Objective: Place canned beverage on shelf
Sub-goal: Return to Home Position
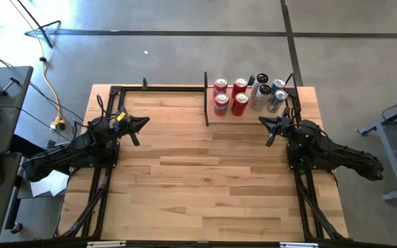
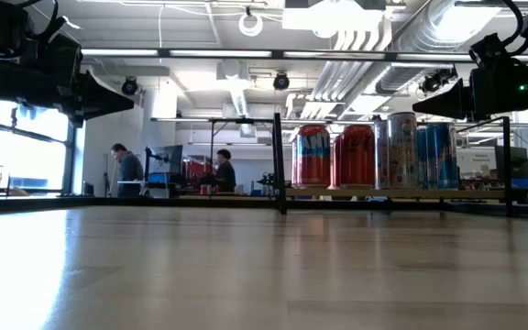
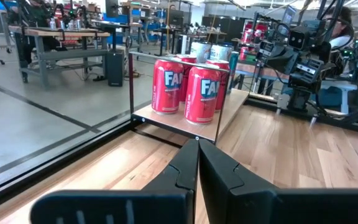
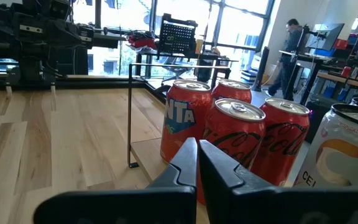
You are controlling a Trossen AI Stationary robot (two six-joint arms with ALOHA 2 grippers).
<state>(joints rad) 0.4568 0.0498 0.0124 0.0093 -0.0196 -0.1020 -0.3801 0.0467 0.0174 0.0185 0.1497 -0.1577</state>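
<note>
The high view shows the big wooden counter (image 1: 205, 179) with planks on top. It fills the middle of the picture. The left arm (image 1: 67, 153) lies over the left side of the counter. The right arm (image 1: 336, 155) lies over the right side. Both are dark and point toward each other.

The shelf (image 1: 230, 118) is a pale board in the far right corner of the counter. Thin black posts (image 1: 206, 96) stand at its edge. Eight cans stand upright on the shelf, close together, in two rows. From left to right there are four red cans (image 1: 239, 104), two white cans (image 1: 259, 98) and two blue cans (image 1: 276, 101). No can is on the bare counter.

The left claw (image 1: 143, 124) is up in the air over the left part of the counter, well apart from the shelf. In the left wrist view its two fingers are pressed together, with nothing between them. The right claw (image 1: 264, 122) is just in front of the shelf, near the white cans, but it does not touch any can. In the right wrist view its fingers are pressed together too, and it holds nothing. In the low view both claws are above the counter top.

Far behind the counter, two people (image 2: 126, 170) are in the room.
</note>
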